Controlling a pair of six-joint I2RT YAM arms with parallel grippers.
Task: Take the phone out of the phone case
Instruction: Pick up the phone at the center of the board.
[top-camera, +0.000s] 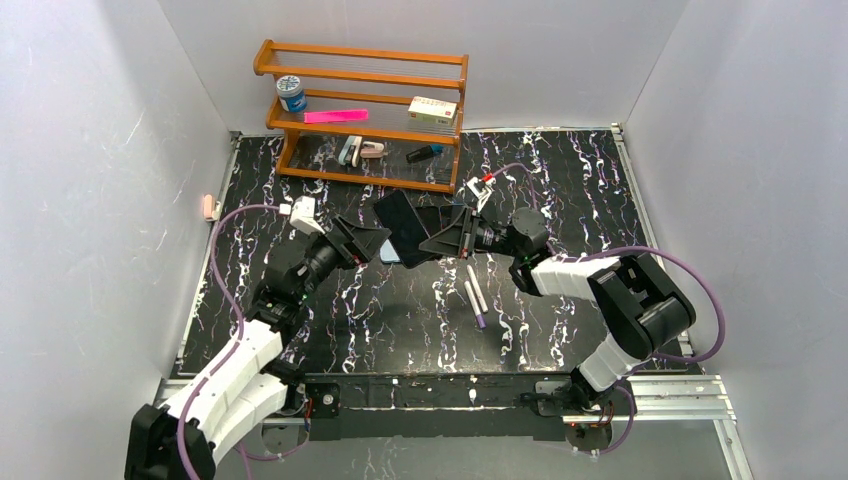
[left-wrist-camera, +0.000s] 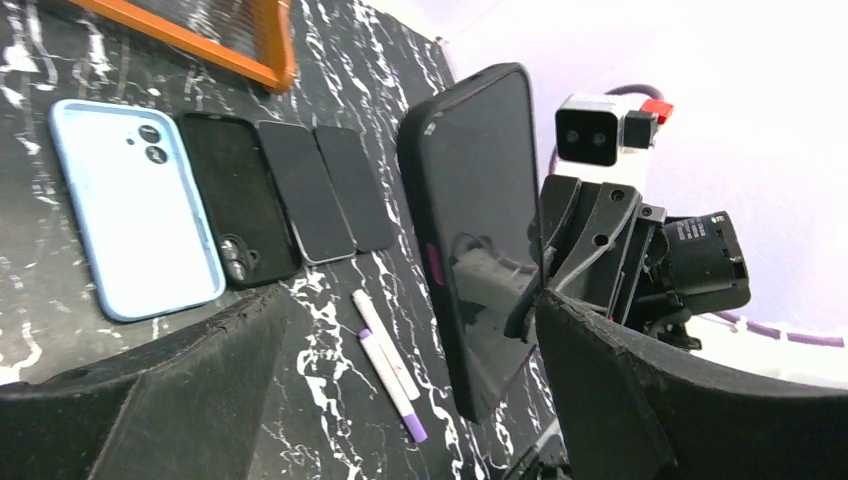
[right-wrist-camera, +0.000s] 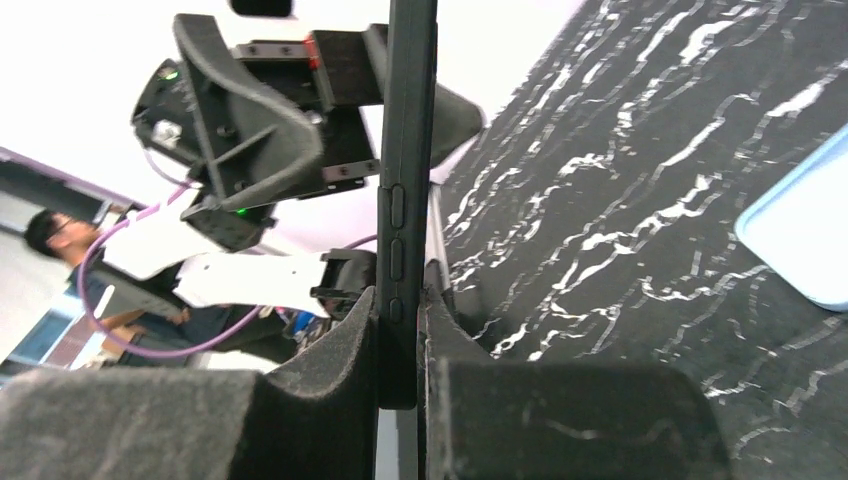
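A phone in a black case (top-camera: 405, 228) is held off the table, tilted on edge, in the middle of the top view. My right gripper (top-camera: 440, 238) is shut on its right end; in the right wrist view the cased phone (right-wrist-camera: 405, 200) stands edge-on between the pads, side buttons showing, with the right gripper (right-wrist-camera: 402, 300) clamped on it. My left gripper (top-camera: 375, 240) is open just left of the phone. In the left wrist view the phone's dark screen (left-wrist-camera: 480, 230) faces me, its lower end between the spread fingers of the left gripper (left-wrist-camera: 410, 310), not touching them.
On the table lie a light blue case (left-wrist-camera: 135, 220), a black case (left-wrist-camera: 235, 200) and two dark phones (left-wrist-camera: 305, 190). Two white-and-purple markers (top-camera: 476, 295) lie in front of the grippers. A wooden rack (top-camera: 365, 115) with small items stands at the back.
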